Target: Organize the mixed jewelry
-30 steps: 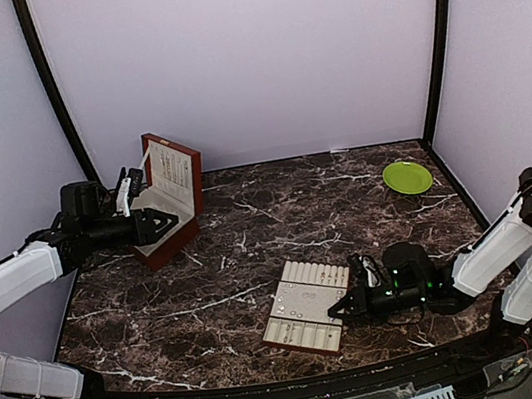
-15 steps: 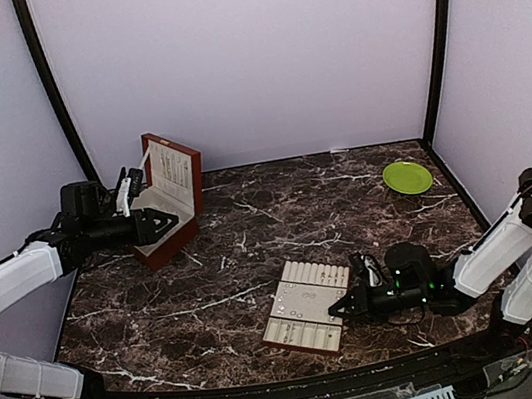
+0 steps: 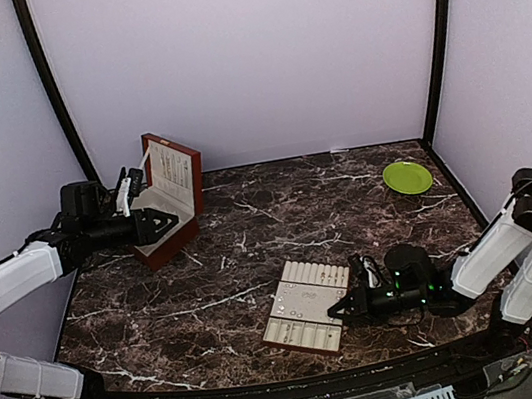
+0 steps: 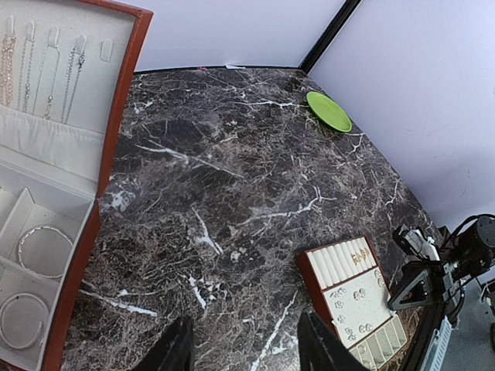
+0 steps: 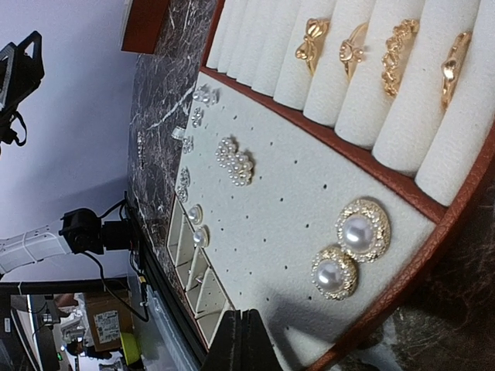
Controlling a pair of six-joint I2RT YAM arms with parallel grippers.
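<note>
The mixed jewelry lies on the cream slotted tray (image 3: 293, 294) at the table's front middle. In the right wrist view it shows as two gold-rimmed pearl earrings (image 5: 363, 229), a pearl cluster (image 5: 235, 160), small silvery studs (image 5: 203, 94) and several gold rings (image 5: 352, 50) in the roll slots. My right gripper (image 3: 337, 310) is at the tray's right edge; its fingers (image 5: 232, 344) are pressed together just over the tray's cream pad, with nothing visible between them. My left gripper (image 3: 159, 224) hovers open and empty in front of the open red-brown wooden box (image 3: 181, 172).
The box (image 4: 116, 139) holds chains on its lid panel and two bangles (image 4: 42, 251) in its cream compartments. A green plate (image 3: 407, 177) sits at the back right and shows in the left wrist view too (image 4: 328, 110). The tray also shows there (image 4: 363, 305).
</note>
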